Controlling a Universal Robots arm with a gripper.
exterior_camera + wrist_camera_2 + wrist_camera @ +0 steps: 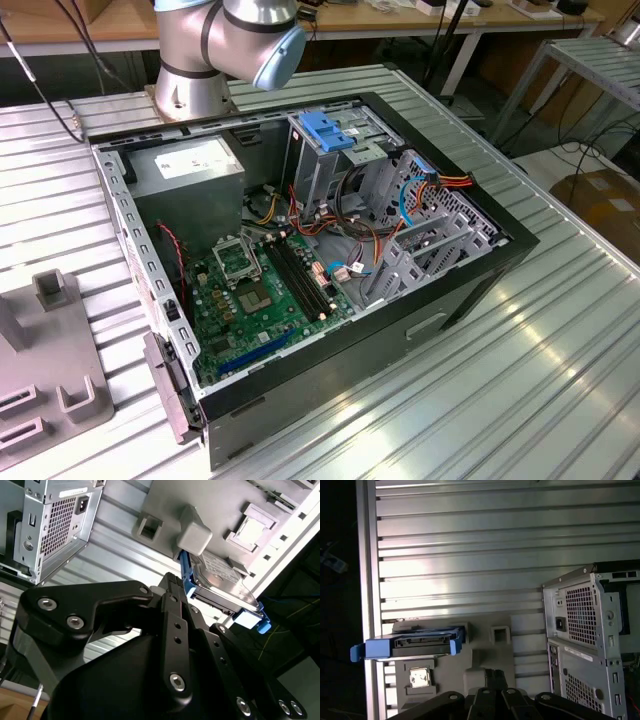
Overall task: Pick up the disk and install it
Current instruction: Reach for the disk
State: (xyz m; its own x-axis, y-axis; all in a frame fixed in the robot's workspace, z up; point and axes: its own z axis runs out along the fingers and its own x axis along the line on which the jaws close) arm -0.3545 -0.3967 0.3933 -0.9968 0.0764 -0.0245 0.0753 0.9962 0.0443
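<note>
Silver ribbed table [470, 545], disk [415, 647] on fixture [480, 655]

You find the computer case [330, 370] lying on the table [540, 340], with the fixture plate [60, 390] at the exterior view's left of it and the arm base [190, 90] behind it. In the first wrist view, the disk [410, 647] stands on edge on that plate.

Ribbed metal tabletop [520, 380], a wooden bench [400, 22] behind, perhaps a cardboard box [603, 200] beside it.
</note>
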